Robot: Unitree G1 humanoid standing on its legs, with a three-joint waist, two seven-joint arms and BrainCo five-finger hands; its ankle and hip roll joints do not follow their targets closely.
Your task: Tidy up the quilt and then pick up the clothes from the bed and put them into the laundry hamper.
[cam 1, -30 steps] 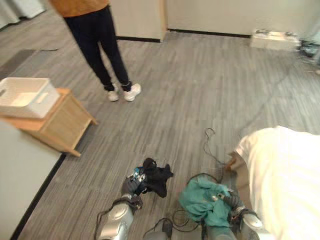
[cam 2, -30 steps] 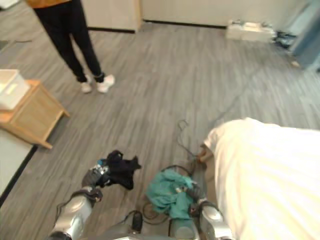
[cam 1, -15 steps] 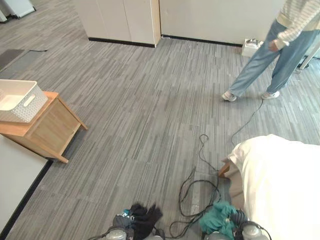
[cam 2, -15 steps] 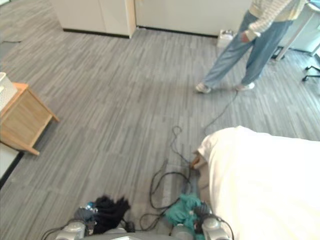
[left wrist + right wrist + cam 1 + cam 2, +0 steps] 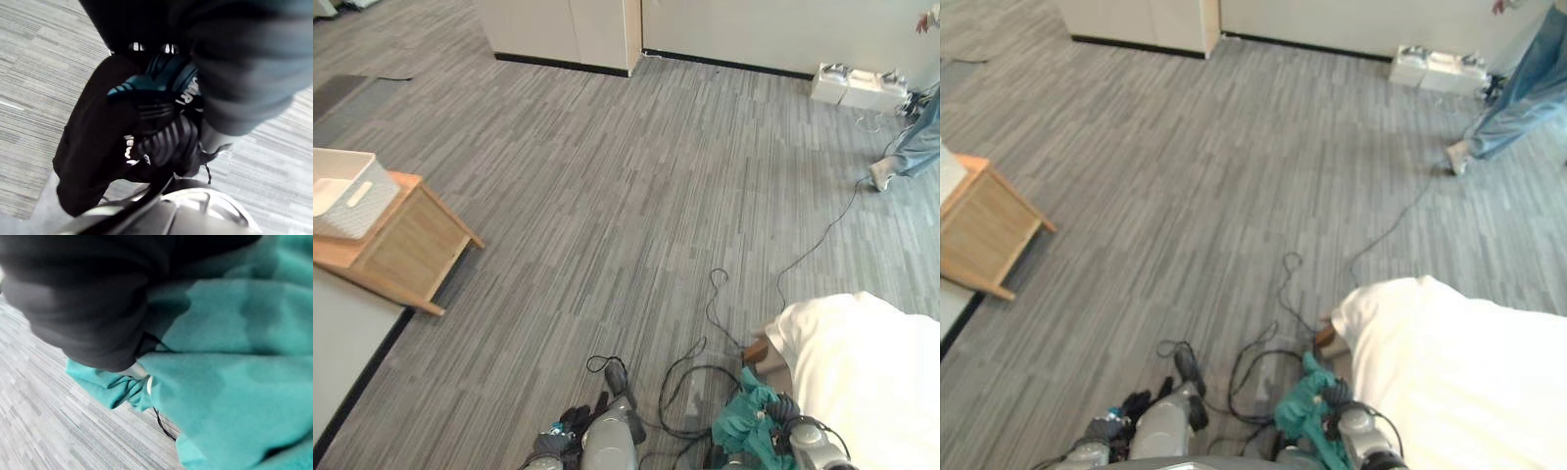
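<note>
Down at the lower edge of the head views, the left hand is wrapped in a black garment; its own wrist view shows dark-tipped fingers curled into the cloth, so the fingers are clamped on it. The right hand is buried in a teal garment; a single fingertip pokes out between the folds, and the fingers are closed on the cloth. Both garments hang low over the floor, grey wood-look planks that run across the whole room. The white quilt covers the bed corner just beside the teal cloth, on the robot's right. A thin cable trails over the planks toward white boxes against the far wall. At the left a white laundry hamper sits on a low wooden stand, well apart from both hands. A pale cabinet stands at the back, and a person's jeans leg and shoe show at the far right.
</note>
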